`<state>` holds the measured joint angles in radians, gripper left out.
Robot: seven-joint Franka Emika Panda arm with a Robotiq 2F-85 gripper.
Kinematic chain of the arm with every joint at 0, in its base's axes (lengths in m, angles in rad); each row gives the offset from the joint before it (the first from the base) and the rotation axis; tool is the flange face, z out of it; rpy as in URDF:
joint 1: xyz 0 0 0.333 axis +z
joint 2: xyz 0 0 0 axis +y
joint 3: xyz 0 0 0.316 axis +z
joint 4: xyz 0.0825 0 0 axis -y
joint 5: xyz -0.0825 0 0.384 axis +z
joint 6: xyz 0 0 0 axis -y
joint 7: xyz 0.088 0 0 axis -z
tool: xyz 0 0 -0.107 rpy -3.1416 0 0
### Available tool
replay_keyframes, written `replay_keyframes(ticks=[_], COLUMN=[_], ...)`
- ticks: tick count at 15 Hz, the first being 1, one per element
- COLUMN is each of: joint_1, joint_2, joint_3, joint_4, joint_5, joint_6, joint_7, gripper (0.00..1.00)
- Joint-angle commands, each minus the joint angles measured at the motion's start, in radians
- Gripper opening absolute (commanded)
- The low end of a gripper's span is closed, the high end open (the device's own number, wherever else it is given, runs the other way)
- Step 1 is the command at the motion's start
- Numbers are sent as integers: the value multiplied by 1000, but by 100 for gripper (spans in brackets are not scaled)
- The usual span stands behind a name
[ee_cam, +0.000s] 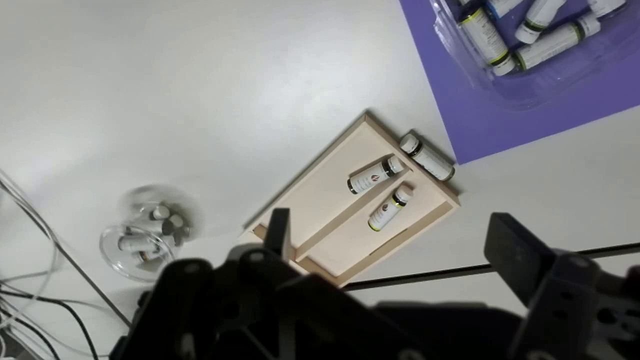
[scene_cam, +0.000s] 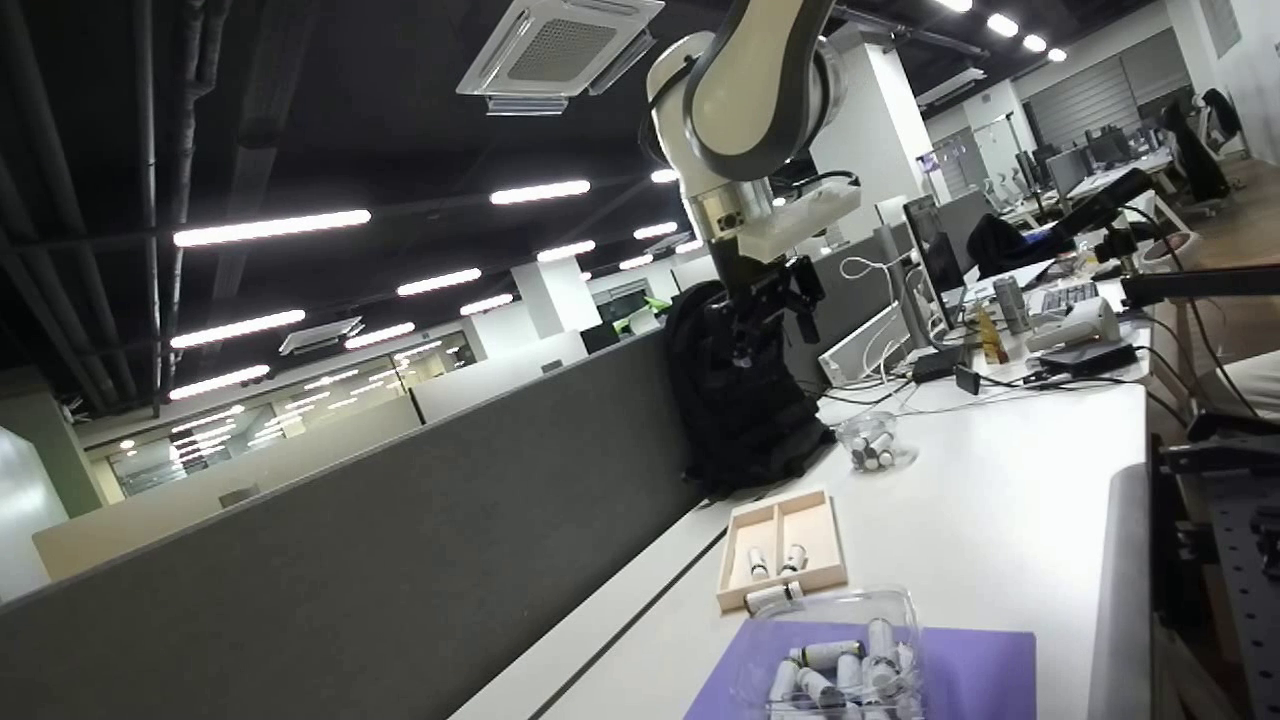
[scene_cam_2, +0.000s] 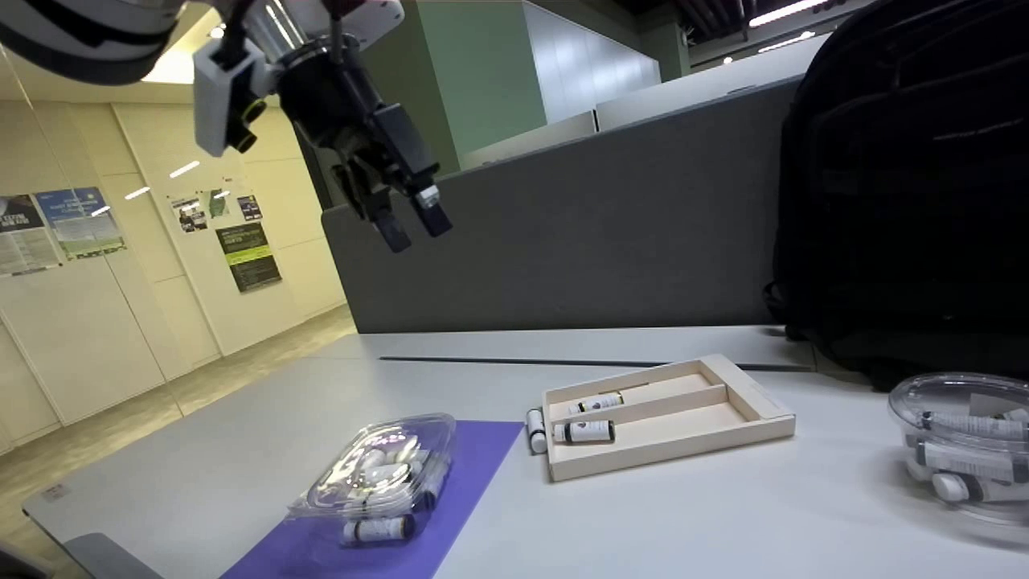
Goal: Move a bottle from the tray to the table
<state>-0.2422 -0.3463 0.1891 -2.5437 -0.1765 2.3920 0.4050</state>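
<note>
Bench (scene_cam_2: 691, 515): long, narrow, smooth and white.
Partition (scene_cam_2: 579, 217): dark grey, running along the bench.
Backpack (scene_cam_2: 908, 201): black, standing on the bench close to the partition.
Posters (scene_cam_2: 249, 257): hung beyond the bench, one crossed by a lime band; their wording is too small for us to read.
Mat (ee_cam: 510, 122): flat and purple, lying on the bench.
Wooden box (ee_cam: 320, 185): pale, two compartments, one boxed bottle (ee_cam: 371, 177) lying in each.
Tray (scene_cam: 870, 605): clear plastic, on the mat, several bottles (ee_cam: 485, 37) jumbled inside; which one the task means we cannot tell.
Round tub (scene_cam_2: 932, 390): clear, holding more white-labelled bottles.
Fingers (ee_cam: 515, 252): spread wide, well above the bench.
Loose bottle (ee_cam: 429, 159): on its side on the bench, just beside the box's short outer wall.
Labels (ee_cam: 384, 215): white; we make out a small dark emblem on both boxed bottles, yellow edging on one; the print is too fine to read.
</note>
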Motion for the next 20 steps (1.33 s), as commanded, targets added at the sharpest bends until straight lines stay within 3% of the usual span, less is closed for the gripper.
replay_keyframes(ticks=[1, 4, 7, 11, 16, 20], joint_1=[46, 53, 54, 76, 110, 114], joint_2=[41, 114, 122, 250, 466, 643], joint_3=[-50, -67, -68, -121, -200, -219], joint_4=[42, 126, 135, 256, 466, 661], joint_5=[-54, -98, -101, -109, 10, 104], joint_6=[-18, -55, -58, -90, -85, -81], joint_7=[-4, -14, -19, -113, -335, -425], gripper=[100, 100, 100, 100, 100, 100])
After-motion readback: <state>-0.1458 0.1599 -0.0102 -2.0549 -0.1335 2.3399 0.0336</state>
